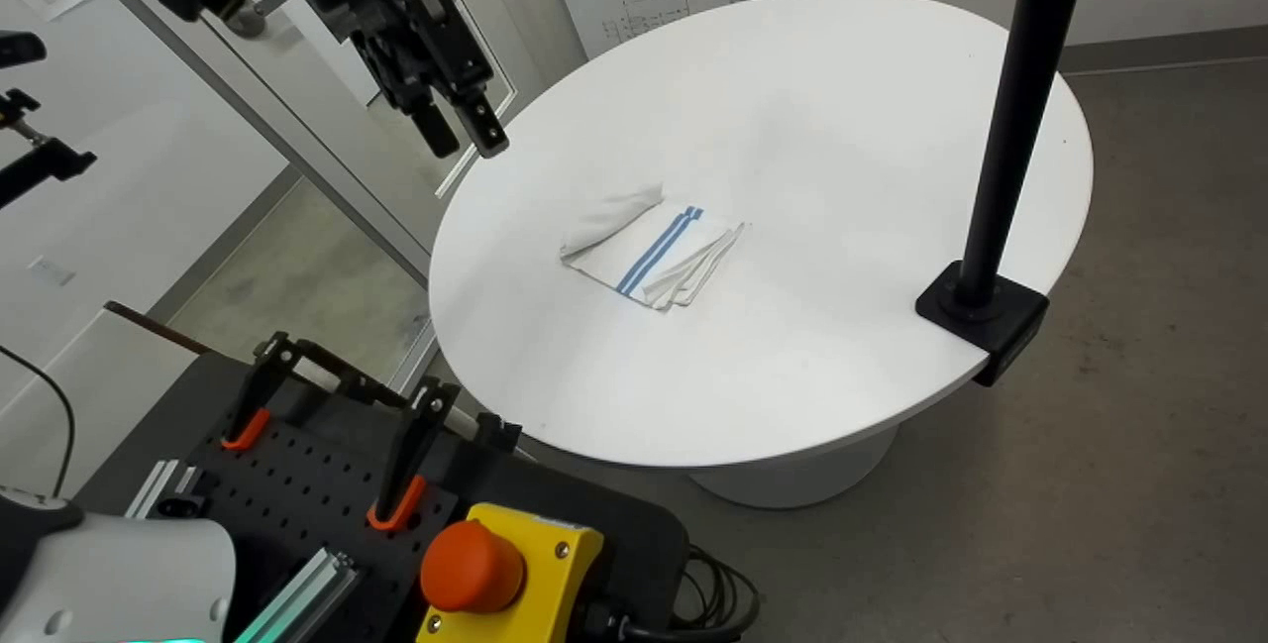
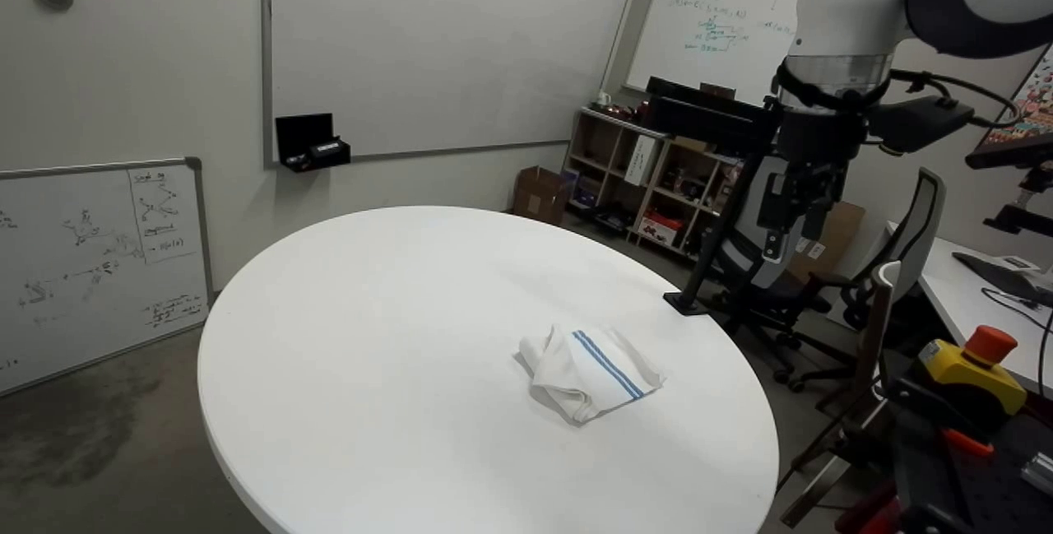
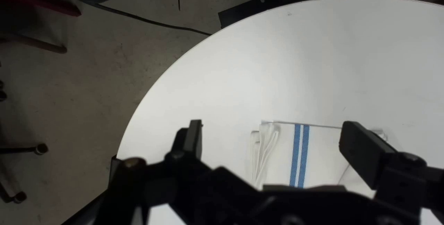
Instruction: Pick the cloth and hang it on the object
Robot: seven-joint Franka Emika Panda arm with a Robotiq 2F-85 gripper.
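Since the jaws stand apart and empty, they should come down square over the blue-striped towel (image 1: 649,249), pinching several folded layers without pressing into the bench (image 1: 852,158).

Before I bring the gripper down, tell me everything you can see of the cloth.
The cloth is white with two parallel blue stripes across it, and looks like soft woven fabric. It lies loosely folded on the round table, off-centre but fully inside the edge: stacked folds at one end, a turned-over flap at the other. Its underside is hidden. Only the table touches it; the open gripper is raised clear of it.
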